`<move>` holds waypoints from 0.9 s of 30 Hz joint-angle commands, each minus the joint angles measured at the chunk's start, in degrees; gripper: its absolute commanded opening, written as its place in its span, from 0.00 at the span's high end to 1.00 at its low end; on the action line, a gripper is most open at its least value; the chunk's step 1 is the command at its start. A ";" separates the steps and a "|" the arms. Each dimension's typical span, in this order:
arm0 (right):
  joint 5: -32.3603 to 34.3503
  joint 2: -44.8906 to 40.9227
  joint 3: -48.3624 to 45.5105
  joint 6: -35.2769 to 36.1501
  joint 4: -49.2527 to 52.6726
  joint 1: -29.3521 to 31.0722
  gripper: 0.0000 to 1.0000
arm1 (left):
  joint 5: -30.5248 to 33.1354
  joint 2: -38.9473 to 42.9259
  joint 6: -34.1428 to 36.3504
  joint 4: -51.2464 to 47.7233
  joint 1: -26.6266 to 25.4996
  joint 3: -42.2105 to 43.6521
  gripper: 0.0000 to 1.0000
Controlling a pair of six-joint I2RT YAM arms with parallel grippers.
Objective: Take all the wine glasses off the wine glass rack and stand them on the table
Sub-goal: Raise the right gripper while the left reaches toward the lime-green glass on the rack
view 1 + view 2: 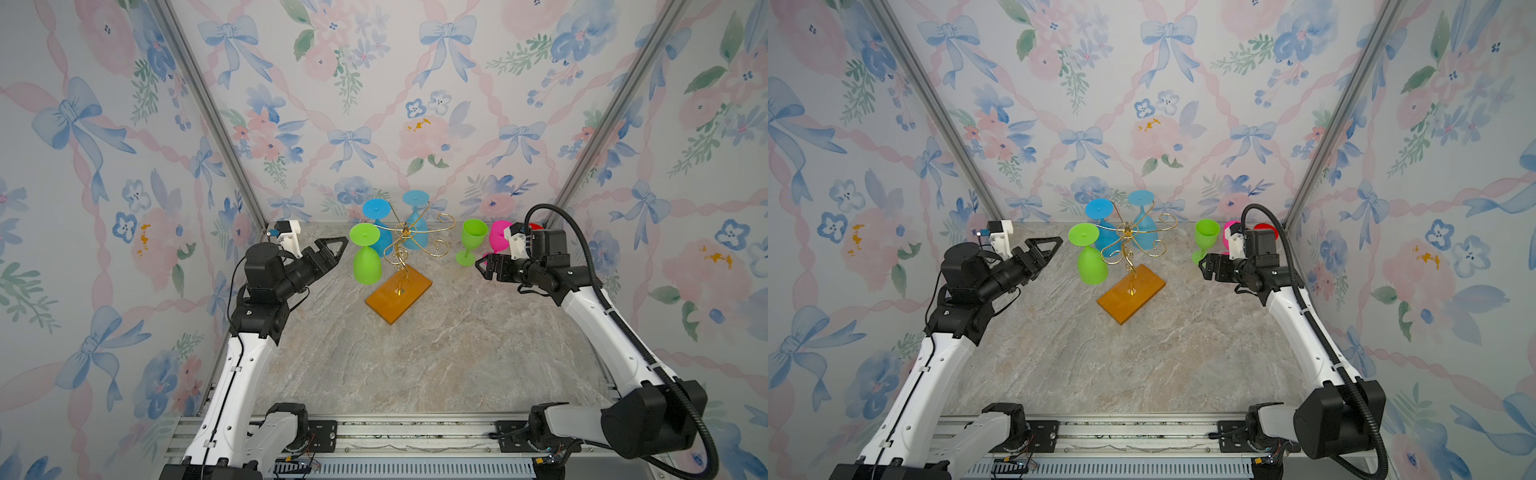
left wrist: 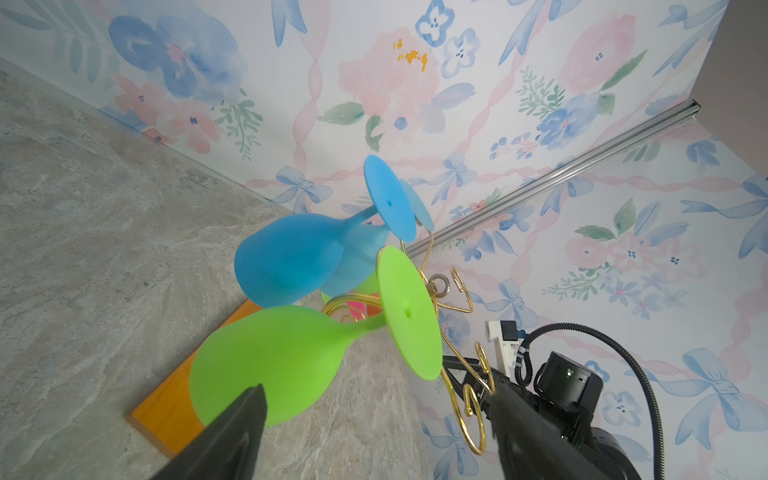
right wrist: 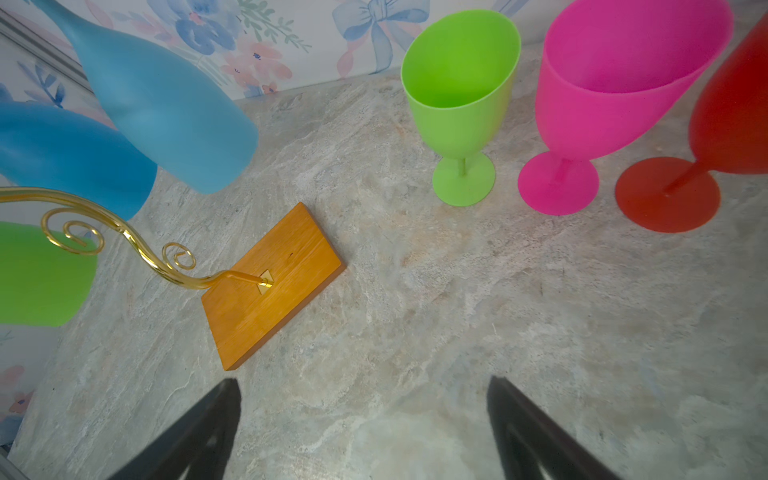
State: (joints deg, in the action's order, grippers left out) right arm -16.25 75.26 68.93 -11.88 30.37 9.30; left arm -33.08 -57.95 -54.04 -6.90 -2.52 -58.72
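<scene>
Marble tabletop (image 1: 415, 365), wine glass rack (image 1: 411, 287) near rear edge

On the table (image 1: 415, 365) the wine glass rack (image 1: 392, 303) stood central, its first hung glass (image 1: 366, 266) at 9 o'clock, second hung glass (image 1: 376, 210) at 10, third hung glass (image 1: 415, 235) at 12, a row of upright glasses (image 3: 615, 95) at 3, the left gripper (image 1: 338, 249) farther out at 9, the right gripper (image 1: 480, 266) at 4.

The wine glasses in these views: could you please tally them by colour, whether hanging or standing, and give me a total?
Green: 2 (hanging green glass; standing green glass)
Blue: 2 (darker blue glass and lighter blue glass, both hanging on the wine glass rack)
Pink: 1 (pink glass, standing)
Red: 1 (red glass, standing)
Total: 6
</scene>
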 commanded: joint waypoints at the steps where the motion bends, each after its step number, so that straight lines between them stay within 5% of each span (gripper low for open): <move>1: 0.64 -1.08 -1.88 0.53 -3.21 1.78 0.05 | -2.15 -1.89 -3.89 2.15 -0.05 -2.14 0.18; 27: 3.13 0.39 -3.17 0.61 -4.52 5.97 0.05 | -1.43 -9.01 -10.67 7.38 -5.63 -6.15 0.60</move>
State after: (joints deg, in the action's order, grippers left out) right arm -13.69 75.29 66.59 -11.70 26.92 14.39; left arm -34.15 -66.43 -64.84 -0.75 -7.57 -63.35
